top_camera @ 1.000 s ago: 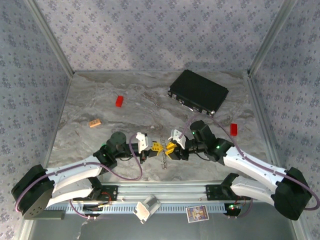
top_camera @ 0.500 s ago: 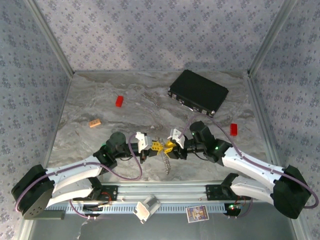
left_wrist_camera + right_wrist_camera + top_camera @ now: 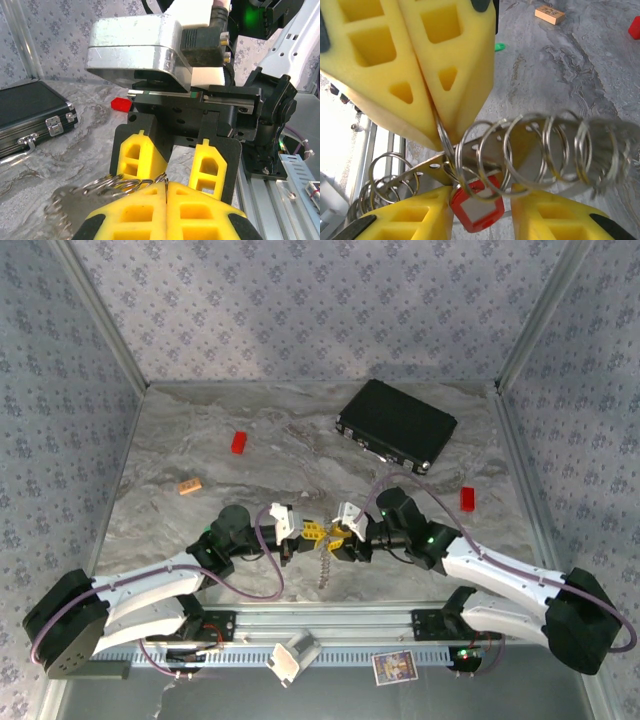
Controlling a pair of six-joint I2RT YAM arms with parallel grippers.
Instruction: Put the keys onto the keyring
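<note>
Finding 1: my left gripper (image 3: 166,194) is clamped tight on 1 wire loop of the keyring (image 3: 520,145). Finding 2: my right gripper (image 3: 172,161) faces it, jaws parted. The red key (image 3: 476,209) sits at the ring between those jaws; contact cannot be confirmed. Finding 3: the green key (image 3: 499,47) lies on the table (image 3: 580,75), well apart.

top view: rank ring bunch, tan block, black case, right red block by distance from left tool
1. ring bunch, pinched in the left tool, centre
2. tan block, left
3. black case, back right, and right red block: too close to call
</note>
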